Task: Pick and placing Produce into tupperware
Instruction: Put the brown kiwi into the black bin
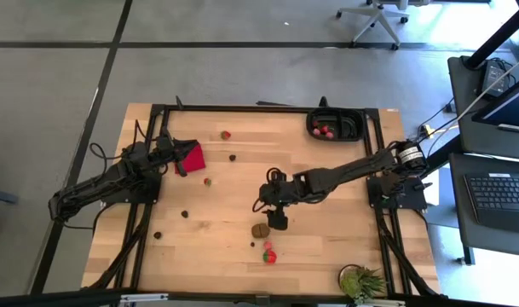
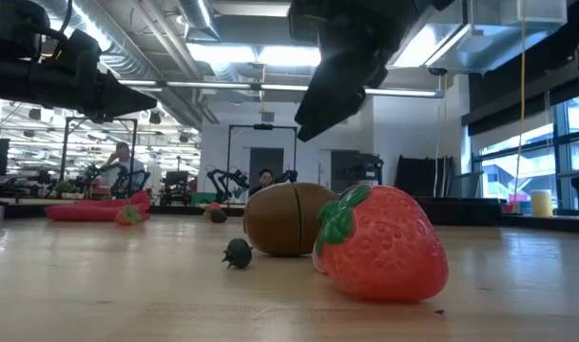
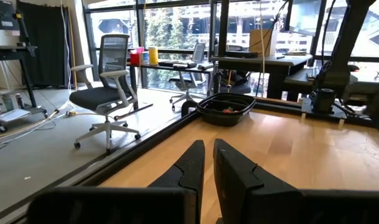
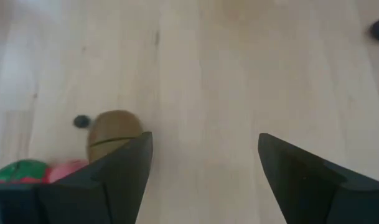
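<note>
The tupperware (image 1: 336,124), a black tray holding a few red pieces, stands at the table's far right; it also shows in the left wrist view (image 3: 226,109). A brown lump (image 1: 260,229) lies near the table's middle front, with a red strawberry (image 1: 269,255) and a tiny dark piece (image 2: 238,253) beside it. More strawberries (image 1: 227,135) and dark pieces (image 1: 233,157) lie scattered on the wood. My right gripper (image 4: 205,168) hangs open above the table, just beside the brown lump (image 4: 114,130), with nothing between its fingers. My left gripper (image 3: 208,165) is shut and held level at the left, by the red cloth (image 1: 189,158).
A spiky green plant (image 1: 361,281) stands at the near right corner. Black frame rails (image 1: 148,213) run along both sides of the table. Bare wood lies between the brown lump and the tray.
</note>
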